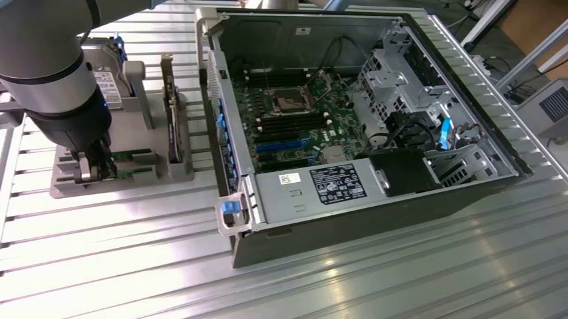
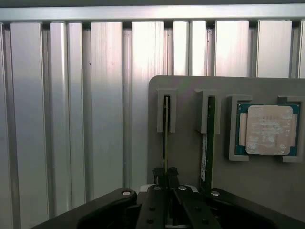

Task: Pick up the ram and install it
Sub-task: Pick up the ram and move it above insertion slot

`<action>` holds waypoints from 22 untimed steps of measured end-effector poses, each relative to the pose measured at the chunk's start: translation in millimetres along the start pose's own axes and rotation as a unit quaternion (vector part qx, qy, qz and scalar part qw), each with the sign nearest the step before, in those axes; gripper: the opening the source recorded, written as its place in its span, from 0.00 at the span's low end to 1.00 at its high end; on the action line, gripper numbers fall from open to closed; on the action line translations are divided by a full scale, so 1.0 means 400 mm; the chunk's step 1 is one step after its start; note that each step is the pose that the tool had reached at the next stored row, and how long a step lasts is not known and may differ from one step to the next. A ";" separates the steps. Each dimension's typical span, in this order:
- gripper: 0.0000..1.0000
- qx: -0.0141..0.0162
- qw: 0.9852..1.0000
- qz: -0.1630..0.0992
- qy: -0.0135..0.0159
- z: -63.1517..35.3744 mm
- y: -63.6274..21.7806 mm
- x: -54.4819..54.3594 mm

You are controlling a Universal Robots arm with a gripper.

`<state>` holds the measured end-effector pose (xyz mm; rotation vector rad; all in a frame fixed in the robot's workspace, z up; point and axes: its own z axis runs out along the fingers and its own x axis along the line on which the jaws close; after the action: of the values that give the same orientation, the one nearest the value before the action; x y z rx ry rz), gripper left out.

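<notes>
Closest to you, the gripper [image 2: 166, 174] has its two black fingers pinched together on the thin edge of the ram [image 2: 166, 129]. The ram stands on edge in a slot of the grey holder [image 2: 181, 157], at the exterior view's left. Beside it stands a second stick [image 2: 210, 138], and beyond that lies the square processor chip [image 2: 269, 129]. At the exterior view's right, well apart, sits the open computer case [image 1: 355, 216]. You appear to be at the grasp, with the ram not yet lifted. Freeing it calls for a straight pull along the slot, without twisting.
</notes>
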<state>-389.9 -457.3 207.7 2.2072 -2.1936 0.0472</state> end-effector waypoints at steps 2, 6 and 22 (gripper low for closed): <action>0.12 0.000 1.000 0.000 0.000 0.000 0.000 0.000; 0.12 0.000 1.000 0.000 0.000 0.000 0.000 0.000; 0.12 0.000 1.000 0.000 0.000 -0.044 0.000 0.002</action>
<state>-390.0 -457.3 225.3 2.2074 -2.1938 0.0468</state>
